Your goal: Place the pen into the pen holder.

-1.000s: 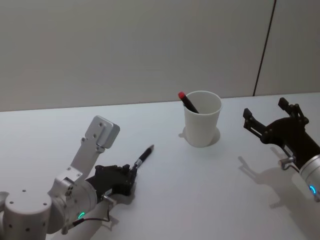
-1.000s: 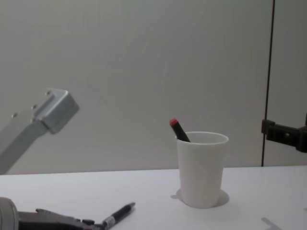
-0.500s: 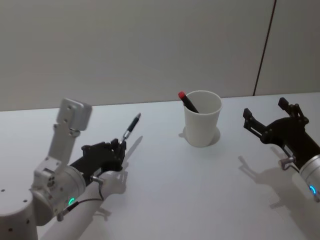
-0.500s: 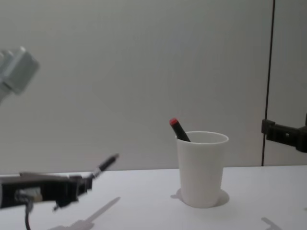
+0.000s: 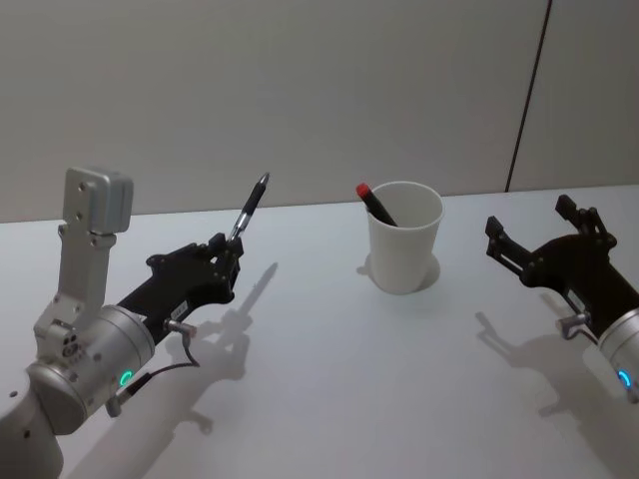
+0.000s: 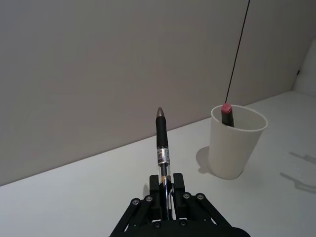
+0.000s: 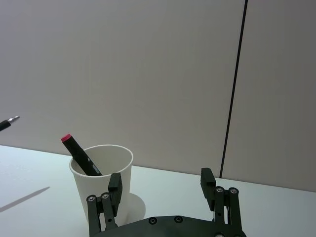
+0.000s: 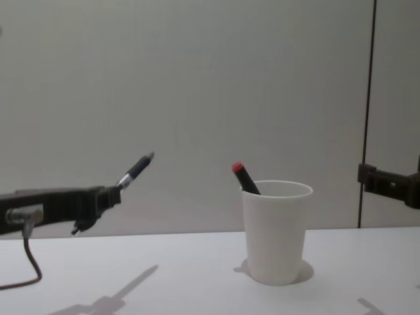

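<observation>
My left gripper [image 5: 228, 259] [image 6: 166, 190] [image 8: 110, 195] is shut on a black pen [image 5: 249, 208] [image 6: 162, 151] [image 8: 136, 168], which is held in the air and tilts up and forward. It hangs well left of the pen holder [image 5: 404, 248] [image 6: 235, 143] [image 8: 276, 231] [image 7: 102, 177], a white paper cup standing on the white table [image 5: 349, 359]. A black marker with a red cap [image 5: 375, 205] [image 8: 243, 178] [image 7: 79, 153] leans inside the cup. My right gripper [image 5: 534, 235] [image 7: 160, 187] hovers open to the right of the cup.
A plain grey wall [image 5: 260, 90] with a dark vertical seam [image 5: 527, 95] rises behind the table. The pen's shadow [image 5: 262, 280] falls on the tabletop between my left gripper and the cup.
My left arm has lifted the pen off the table and carried it up and forward, its tip now higher. The right arm and the cup have not moved.
</observation>
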Motion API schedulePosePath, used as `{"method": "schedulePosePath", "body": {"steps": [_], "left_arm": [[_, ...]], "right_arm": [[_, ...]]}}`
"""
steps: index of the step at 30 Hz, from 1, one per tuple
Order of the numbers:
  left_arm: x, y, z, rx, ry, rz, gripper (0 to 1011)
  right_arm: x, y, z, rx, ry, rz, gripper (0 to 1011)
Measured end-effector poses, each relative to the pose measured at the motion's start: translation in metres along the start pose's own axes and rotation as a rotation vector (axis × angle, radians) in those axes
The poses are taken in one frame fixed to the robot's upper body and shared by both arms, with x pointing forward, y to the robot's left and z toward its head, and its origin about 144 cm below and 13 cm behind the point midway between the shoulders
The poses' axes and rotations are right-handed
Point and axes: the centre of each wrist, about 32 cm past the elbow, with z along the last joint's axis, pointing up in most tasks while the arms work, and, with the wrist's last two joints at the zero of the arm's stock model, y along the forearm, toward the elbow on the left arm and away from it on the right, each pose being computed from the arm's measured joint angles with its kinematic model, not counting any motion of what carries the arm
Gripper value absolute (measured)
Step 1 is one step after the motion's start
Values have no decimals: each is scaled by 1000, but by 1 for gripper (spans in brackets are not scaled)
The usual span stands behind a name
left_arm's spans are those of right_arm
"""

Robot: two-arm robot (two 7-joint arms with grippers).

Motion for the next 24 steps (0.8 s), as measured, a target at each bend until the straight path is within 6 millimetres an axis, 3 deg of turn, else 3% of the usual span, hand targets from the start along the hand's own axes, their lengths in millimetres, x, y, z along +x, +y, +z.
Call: {"method": "schedulePosePath", "body": {"steps": [12, 24], "left_arm": [[-2, -5, 6, -80, 4, -122, 160], [-11, -22, 11, -142, -23, -286, 160]], "right_arm": [[0, 0, 0, 0, 0, 0, 1002], [0, 0, 0, 0, 0, 0, 1002]]}}
